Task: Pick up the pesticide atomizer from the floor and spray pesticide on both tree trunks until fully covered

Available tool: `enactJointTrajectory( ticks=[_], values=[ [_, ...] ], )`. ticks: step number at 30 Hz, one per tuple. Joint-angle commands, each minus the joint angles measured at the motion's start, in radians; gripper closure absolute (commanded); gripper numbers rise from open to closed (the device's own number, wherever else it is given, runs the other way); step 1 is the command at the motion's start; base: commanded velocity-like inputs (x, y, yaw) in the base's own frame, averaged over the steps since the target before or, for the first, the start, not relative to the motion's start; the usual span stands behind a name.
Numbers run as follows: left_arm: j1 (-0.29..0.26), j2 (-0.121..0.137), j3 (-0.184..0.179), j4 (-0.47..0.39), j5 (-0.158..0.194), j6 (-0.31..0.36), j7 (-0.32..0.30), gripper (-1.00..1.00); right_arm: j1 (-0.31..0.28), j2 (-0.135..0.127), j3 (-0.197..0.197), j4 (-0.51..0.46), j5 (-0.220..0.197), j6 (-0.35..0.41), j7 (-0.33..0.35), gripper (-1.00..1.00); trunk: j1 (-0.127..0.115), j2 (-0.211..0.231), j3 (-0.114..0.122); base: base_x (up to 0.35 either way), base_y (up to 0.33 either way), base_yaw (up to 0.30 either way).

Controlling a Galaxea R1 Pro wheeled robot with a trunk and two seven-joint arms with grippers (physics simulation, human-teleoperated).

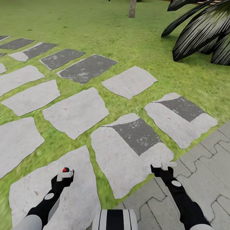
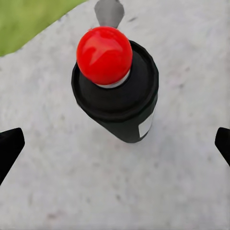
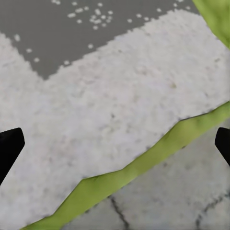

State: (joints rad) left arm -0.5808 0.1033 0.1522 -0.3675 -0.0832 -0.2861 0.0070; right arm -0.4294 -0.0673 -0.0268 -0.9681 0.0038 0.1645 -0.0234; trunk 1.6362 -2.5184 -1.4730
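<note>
The pesticide atomizer [image 2: 117,91] is a black can with a round red cap and a small white label. It stands on a pale stepping stone [image 2: 158,182], centred between the spread fingers of my left gripper [image 2: 115,148], which is open and not touching it. In the head view the atomizer [image 1: 65,171] shows just past my left gripper [image 1: 63,177] at the lower left. My right gripper [image 1: 163,168] is open over the edge of another stone [image 3: 120,120], holding nothing. One grey-brown tree trunk [image 1: 132,8] rises from the lawn far ahead.
Grey and white stepping stones [image 1: 76,111] cross the green lawn [image 1: 127,38]. Dark palm fronds [image 1: 201,32] hang low at the upper right. Interlocking grey paving [image 1: 204,179] fills the lower right, and my base [image 1: 115,219] shows at the bottom edge.
</note>
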Motion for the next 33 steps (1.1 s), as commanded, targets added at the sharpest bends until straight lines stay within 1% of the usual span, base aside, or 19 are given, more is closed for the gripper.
enactJointTrajectory(
  ticks=[1,24,33],
  values=[
    [-0.001,-0.001,0.005,0.001,-0.009,-0.004,0.001,-1.00,0.000,0.000,0.001,-0.002,0.000,0.006,-0.003,-1.00,0.000,0.000,-0.001,0.000,0.000,0.000],
    [-0.001,-0.001,0.006,0.001,-0.008,-0.004,0.001,-1.00,0.000,0.000,0.001,-0.001,0.000,0.006,-0.003,-1.00,0.000,0.000,-0.002,0.019,0.000,0.000],
    [-0.001,-0.001,0.006,0.001,-0.008,-0.004,0.001,-1.00,0.000,0.000,0.001,-0.001,0.001,0.006,-0.002,-1.00,0.000,0.000,-0.005,0.032,0.000,0.044]
  ],
)
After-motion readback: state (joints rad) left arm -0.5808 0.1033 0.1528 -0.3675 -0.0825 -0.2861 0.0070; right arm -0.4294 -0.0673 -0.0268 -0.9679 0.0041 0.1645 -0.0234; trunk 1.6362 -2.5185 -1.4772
